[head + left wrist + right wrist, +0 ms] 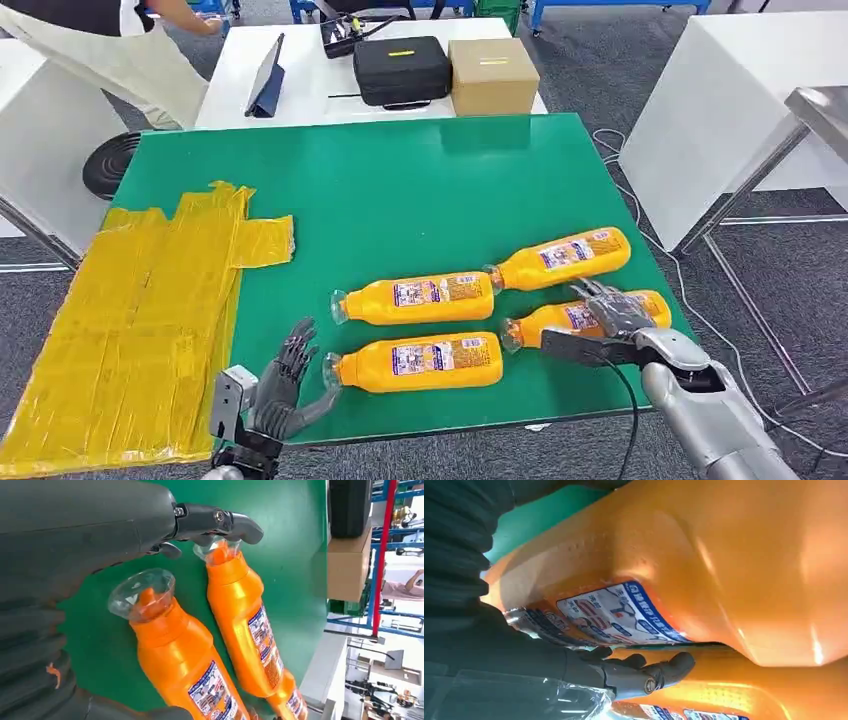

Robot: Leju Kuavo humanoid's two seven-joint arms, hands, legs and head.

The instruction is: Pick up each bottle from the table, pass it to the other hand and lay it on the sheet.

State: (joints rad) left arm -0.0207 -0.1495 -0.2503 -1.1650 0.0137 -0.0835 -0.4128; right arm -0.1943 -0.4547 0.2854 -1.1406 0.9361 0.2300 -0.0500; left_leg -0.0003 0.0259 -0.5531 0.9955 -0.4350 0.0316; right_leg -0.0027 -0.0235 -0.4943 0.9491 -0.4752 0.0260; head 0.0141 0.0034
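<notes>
Bottles, four orange ones with clear caps, all lying on their sides on the green table top [400, 190]. Nearest the robot is the front bottle [418, 362], cap pointing toward the left hand [285, 385]. That hand sits just beside the cap at the table's near edge, fingers spread and raised, holding nothing. Its wrist camera shows a fingertip right over the cap of the next bottle along, though whether it touches I can't tell.

Over on the right, the right hand [612, 312] lies on top of the near-right bottle [560, 322], fingers draped over the label. Whether they're actually clamped around it, can't tell; the bottle looks to be flat on the table.

Behind the front one is the middle bottle [415, 297], and further back on the right the far bottle [565, 257], its cap nearly touching the middle one's base.

Yellow sheet [130, 320] covers the table's left side, no bottles on it.

Past the green top there's a white table [310, 80] with a black case [402, 70], a cardboard box [492, 75] and a tablet [266, 78], plus a person [120, 40] at the far left.
</notes>
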